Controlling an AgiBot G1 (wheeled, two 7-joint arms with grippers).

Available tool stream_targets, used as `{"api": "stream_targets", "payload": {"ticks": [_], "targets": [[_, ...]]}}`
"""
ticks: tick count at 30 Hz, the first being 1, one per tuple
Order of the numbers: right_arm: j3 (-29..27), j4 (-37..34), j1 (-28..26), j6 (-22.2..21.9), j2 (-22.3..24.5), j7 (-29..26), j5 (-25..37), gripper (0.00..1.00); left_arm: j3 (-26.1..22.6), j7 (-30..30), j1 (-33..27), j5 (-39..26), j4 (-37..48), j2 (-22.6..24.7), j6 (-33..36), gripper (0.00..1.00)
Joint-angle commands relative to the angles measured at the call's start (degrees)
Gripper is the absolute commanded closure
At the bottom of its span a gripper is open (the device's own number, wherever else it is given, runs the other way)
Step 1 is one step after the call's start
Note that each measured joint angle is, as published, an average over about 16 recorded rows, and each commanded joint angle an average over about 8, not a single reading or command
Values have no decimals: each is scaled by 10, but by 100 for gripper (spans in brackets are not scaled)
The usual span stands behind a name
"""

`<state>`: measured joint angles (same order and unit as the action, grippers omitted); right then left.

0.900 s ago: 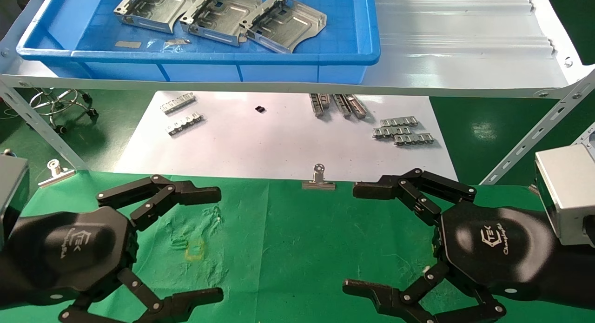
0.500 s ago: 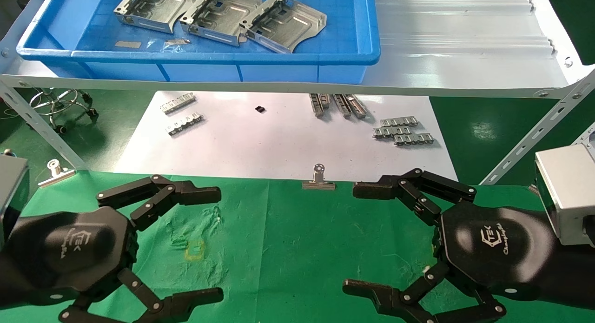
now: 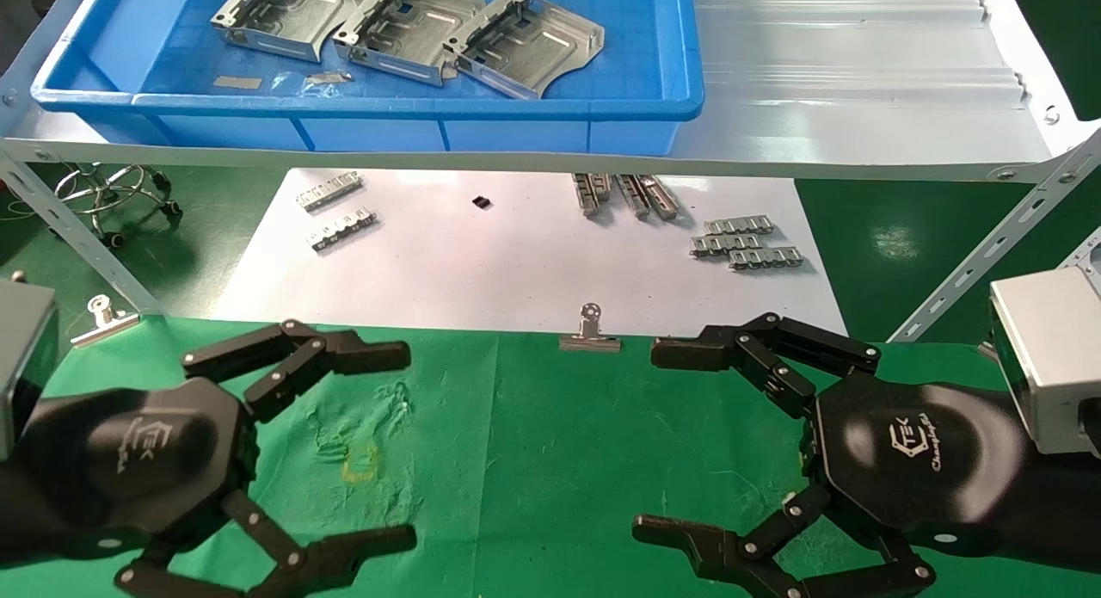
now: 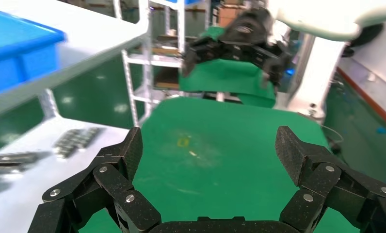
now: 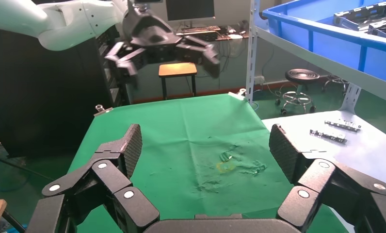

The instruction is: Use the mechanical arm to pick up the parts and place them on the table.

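Three silver sheet-metal parts (image 3: 288, 13) (image 3: 404, 26) (image 3: 525, 39) lie side by side in a blue bin (image 3: 370, 107) on the ribbed metal shelf, far from both grippers. My left gripper (image 3: 404, 447) hovers open and empty over the left of the green cloth table (image 3: 533, 460), near the faint yellow mark (image 3: 361, 465). My right gripper (image 3: 649, 441) hovers open and empty over the right of the table. The left wrist view shows the left gripper (image 4: 210, 150) open over the cloth. The right wrist view shows the right gripper (image 5: 205, 145) open too.
A white sheet (image 3: 516, 271) beyond the cloth carries small linked strips (image 3: 744, 241) (image 3: 331, 211). Binder clips (image 3: 589, 335) (image 3: 103, 318) hold the cloth's far edge. The shelf (image 3: 860, 90) overhangs the sheet, with slanted metal struts (image 3: 989, 245) (image 3: 77, 237) at both sides.
My left gripper has shifted slightly, a little higher and to the right in the head view. The right gripper and the parts have not moved.
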<state>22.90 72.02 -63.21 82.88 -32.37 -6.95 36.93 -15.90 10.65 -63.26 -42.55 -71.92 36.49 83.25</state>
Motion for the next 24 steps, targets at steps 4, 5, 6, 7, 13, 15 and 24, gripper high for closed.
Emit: {"api": "stream_targets", "payload": {"ticks": [4, 5, 6, 7, 13, 15, 24], "targets": [[0, 0, 0, 0, 0, 0, 0, 100, 1, -1, -22, -9, 19, 18, -27, 0], [0, 0, 0, 0, 0, 0, 0, 100, 0, -2, -30, -12, 25, 24, -33, 0], [0, 0, 0, 0, 0, 0, 0, 100, 0, -2, -38, -15, 31, 30, -39, 0], [0, 0, 0, 0, 0, 0, 0, 100, -1, -2, -47, -19, 38, 37, -45, 0], [0, 0, 0, 0, 0, 0, 0, 100, -10, -7, -112, -49, 97, 77, -84, 0], [0, 0, 0, 0, 0, 0, 0, 100, -15, -6, -137, -63, 121, 89, -98, 0], [0, 0, 0, 0, 0, 0, 0, 100, -48, 21, -260, -150, 233, 115, -161, 0]]}}
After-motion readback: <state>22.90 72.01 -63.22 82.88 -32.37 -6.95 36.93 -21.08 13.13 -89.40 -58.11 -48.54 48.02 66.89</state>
